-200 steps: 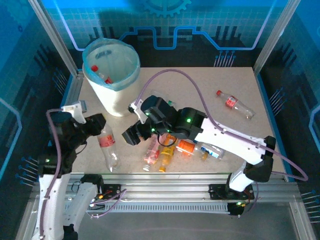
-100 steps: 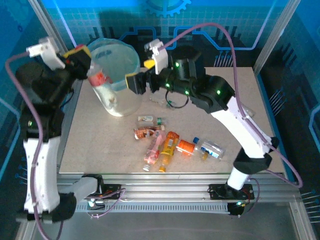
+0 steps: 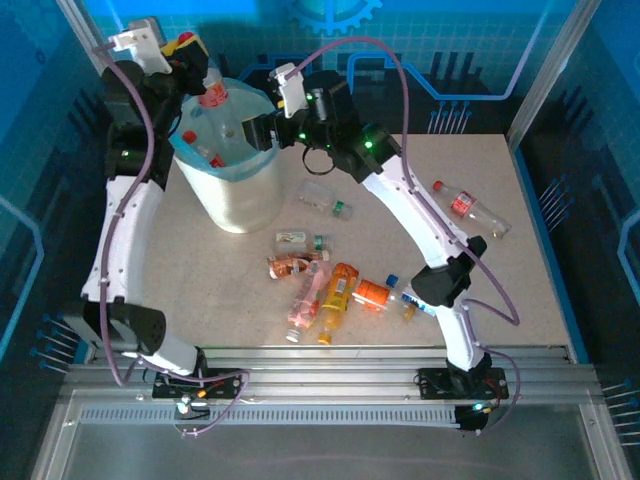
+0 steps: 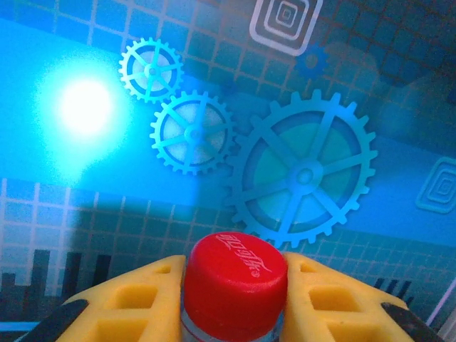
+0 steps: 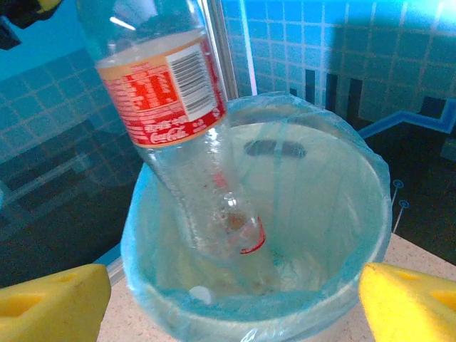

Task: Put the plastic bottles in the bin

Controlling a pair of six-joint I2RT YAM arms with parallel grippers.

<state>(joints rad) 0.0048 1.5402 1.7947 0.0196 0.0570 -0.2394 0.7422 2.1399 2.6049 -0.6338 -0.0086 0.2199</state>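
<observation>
Left claw (image 3: pixel 192 52) pinches a bottle (image 5: pixel 167 92) at the neck, cap up, long axis near upright. The base dips into the bin (image 3: pixel 232 190) at the worktop's far left corner. I judge the drop is straight down. Right claw (image 3: pixel 258 132) is spread, empty, beside the rim.

This is a robotics lab cell, no question. The speckled table (image 3: pixel 500 290) sits inside a cage of aluminium-profile posts (image 3: pixel 550 70) rising at its far corners. Blue printed panels (image 4: pixel 303 174) with gears and circuit lines wall off everything behind it. Along the table's near edge runs a slotted aluminium rail (image 3: pixel 330 385), with two white robot arms (image 3: pixel 420 222) bolted on and purple cables (image 3: pixel 365 41) looping above the tabletop.
</observation>
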